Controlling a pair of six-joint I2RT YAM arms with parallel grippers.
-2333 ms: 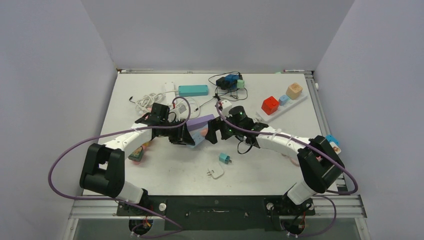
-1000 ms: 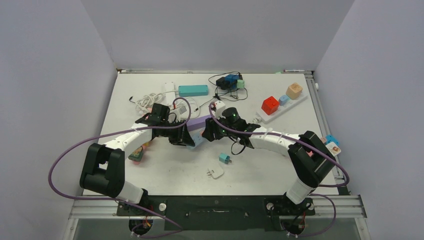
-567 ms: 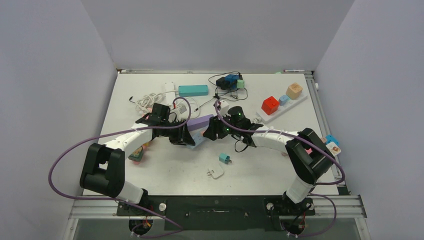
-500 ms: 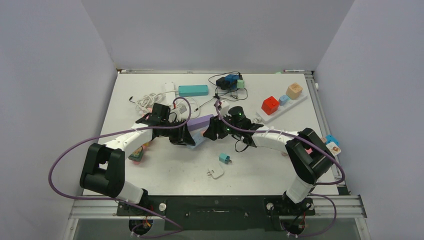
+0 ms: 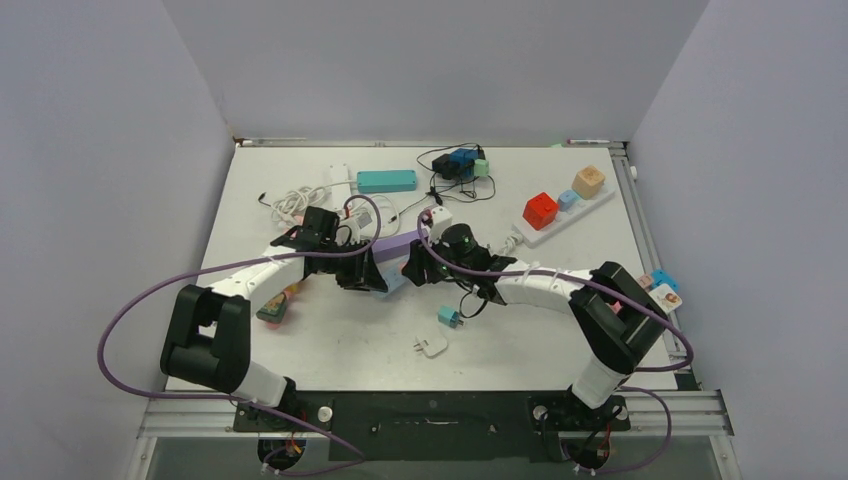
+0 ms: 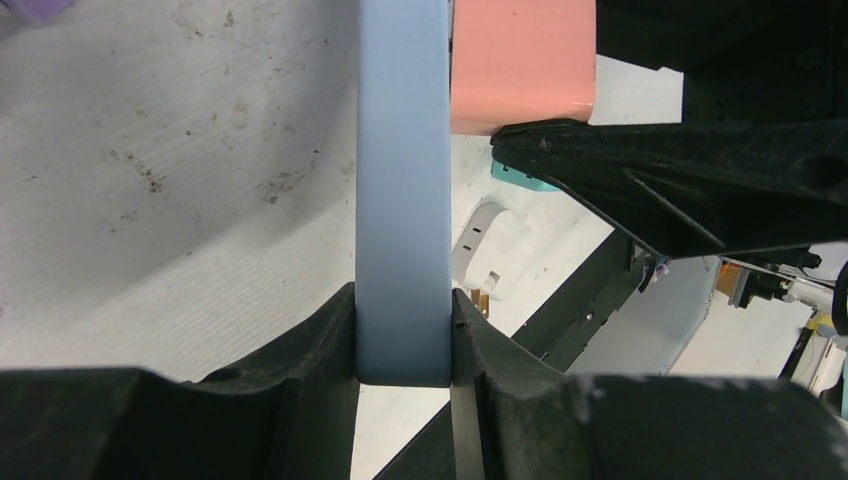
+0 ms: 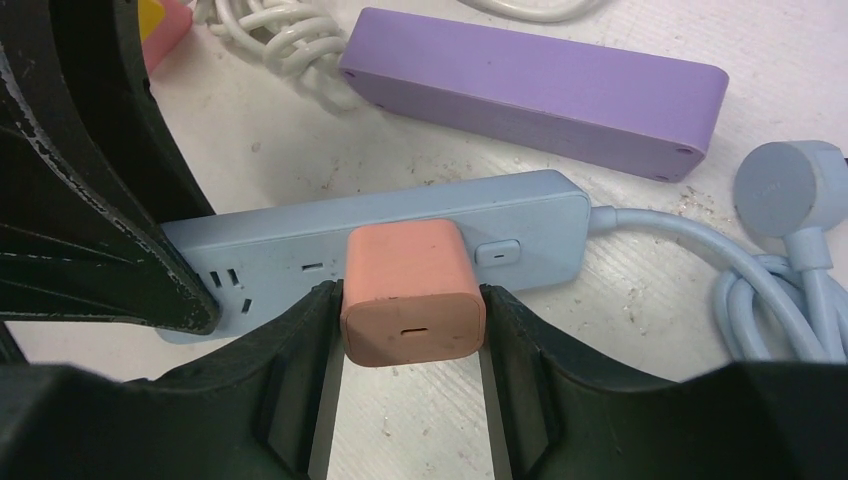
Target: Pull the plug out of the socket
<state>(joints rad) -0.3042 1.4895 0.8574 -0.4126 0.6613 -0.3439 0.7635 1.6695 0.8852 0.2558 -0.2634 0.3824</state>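
no readable text, label, brand or number shows on anything here.

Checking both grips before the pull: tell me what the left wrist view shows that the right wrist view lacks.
Left wrist only: a white adapter on the table. Right wrist only: the coiled cord. Both: left claw clamping the strip, right claw gripping the plug, the lilac strip, blue strip with the pink plug seated.
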